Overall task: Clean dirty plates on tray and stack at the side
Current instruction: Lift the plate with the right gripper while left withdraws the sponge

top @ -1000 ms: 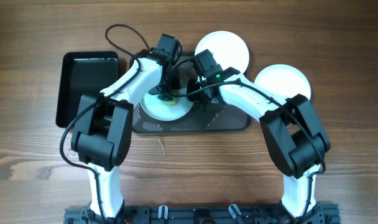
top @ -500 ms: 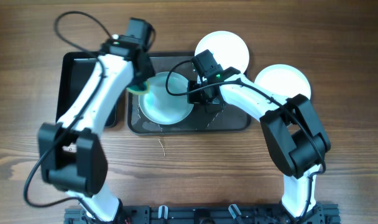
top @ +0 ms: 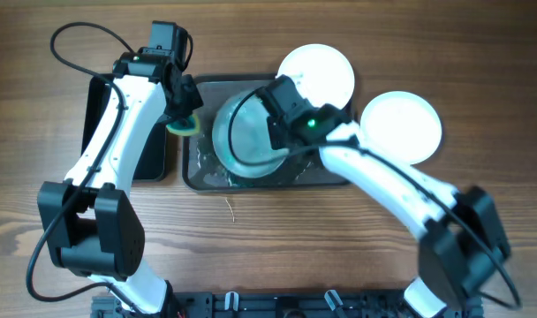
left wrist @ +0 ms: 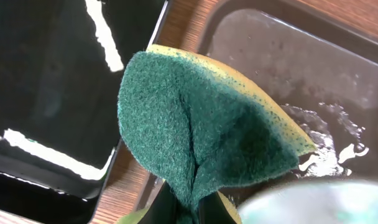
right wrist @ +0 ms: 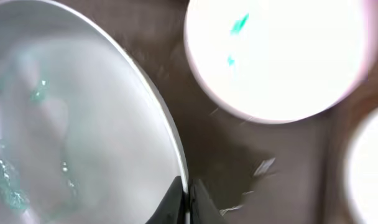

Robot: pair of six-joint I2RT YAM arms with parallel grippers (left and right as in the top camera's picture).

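Observation:
The pale blue plate (top: 242, 141) with faint teal smears is held tilted above the dark-grey tray (top: 202, 174). My right gripper (top: 275, 132) is shut on its right rim; the right wrist view shows the jaws (right wrist: 188, 198) pinching the plate's edge (right wrist: 71, 124). My left gripper (top: 184, 113) is shut on the teal-and-yellow sponge (top: 182, 126), left of the plate over the tray's left edge; the left wrist view shows the sponge (left wrist: 207, 143) folded between the jaws (left wrist: 190, 210). A white plate (top: 317, 74) with small teal smears (right wrist: 276, 56) sits at the tray's back right. Another white plate (top: 401, 125) lies on the table at the right.
A smaller, deeper black tray (top: 154, 152) stands left of the dark-grey tray, also in the left wrist view (left wrist: 52, 93). The dark-grey tray's floor is wet (left wrist: 288, 68). Wooden table runs along the front.
My left gripper has swung left off the plate with the sponge, to the tray's left edge. My right gripper has raised and tilted the pale blue plate.

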